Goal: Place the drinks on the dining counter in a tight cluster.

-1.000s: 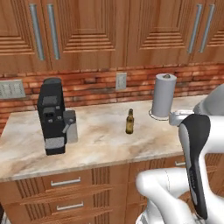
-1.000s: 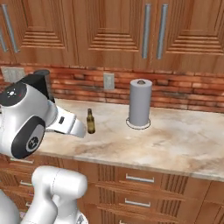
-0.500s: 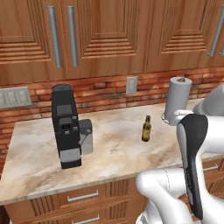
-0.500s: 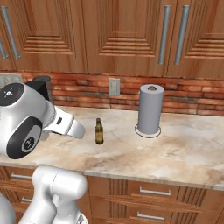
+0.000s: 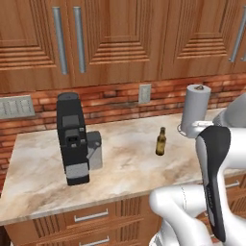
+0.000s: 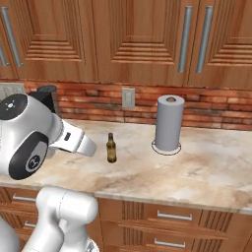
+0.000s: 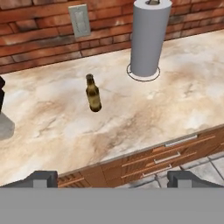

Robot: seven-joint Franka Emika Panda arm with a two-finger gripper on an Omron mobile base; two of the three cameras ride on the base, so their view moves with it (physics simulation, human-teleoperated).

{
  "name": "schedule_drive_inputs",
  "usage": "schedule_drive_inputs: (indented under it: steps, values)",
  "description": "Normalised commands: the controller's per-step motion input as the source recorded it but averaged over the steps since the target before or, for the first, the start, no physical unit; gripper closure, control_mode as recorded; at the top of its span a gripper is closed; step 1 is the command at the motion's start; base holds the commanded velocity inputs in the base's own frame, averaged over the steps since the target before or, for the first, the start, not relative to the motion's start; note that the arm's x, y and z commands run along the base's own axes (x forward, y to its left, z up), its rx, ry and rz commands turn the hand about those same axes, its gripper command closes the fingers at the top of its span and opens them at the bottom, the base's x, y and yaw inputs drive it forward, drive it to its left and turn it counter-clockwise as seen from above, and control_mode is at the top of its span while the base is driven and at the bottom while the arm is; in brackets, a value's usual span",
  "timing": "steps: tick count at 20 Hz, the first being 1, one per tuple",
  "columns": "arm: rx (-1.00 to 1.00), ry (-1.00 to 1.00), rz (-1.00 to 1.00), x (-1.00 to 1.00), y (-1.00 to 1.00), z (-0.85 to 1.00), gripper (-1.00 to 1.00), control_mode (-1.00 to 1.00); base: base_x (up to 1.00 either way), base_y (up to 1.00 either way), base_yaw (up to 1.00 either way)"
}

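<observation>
- So: gripper jaws stand wide apart, nothing between them, two dark fingertips low in the hand view.
- Slim brown bottle stands upright, ahead of the jaws and slightly to their left side, well apart from them. No contact.
- It sits on the marble counter backed by brick wall and wooden wall cabinets, so not the dining counter. My read: it needs picking up and carrying over.
- Jaws wide and hand pulled back: looks like an approach stance, hand aimed down at the bottle from beyond the counter edge. Grasp not yet started.
- Bottle: dark amber glass look, narrow neck, rounded shoulder, smooth cylinder body. Probably slick; a grip on the body seems safer than the neck.
- Paper towel roll: grey upright cylinder on a ring base, ahead-right of the jaws, near the bottle but apart from it. Leaves side clearance.
- Coffee machine: black boxy body with a grey block at its side, far left of the jaws.
- Counter top: beige veined marble, flat, glossy. Wooden drawers with bar handles below.
- Wall outlet plate above the bottle; its detail is too coarse to make out.
</observation>
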Motion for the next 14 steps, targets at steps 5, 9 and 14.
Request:
schedule_drive_inputs:
  steps: [5, 9, 14]
  values:
    - [0.03, 0.01, 0.07, 0.55, -0.03, -0.06, -1.0, -1.0, 0.09, 0.0, 0.0]
    - [0.06, 0.0, 0.22, 0.87, 0.0, -0.13, -1.0, -1.0, 0.0, 0.0, 0.0]
    - [0.04, -0.05, 0.19, 0.59, -0.13, -0.25, -1.0, -1.0, 0.0, 0.0, 0.0]
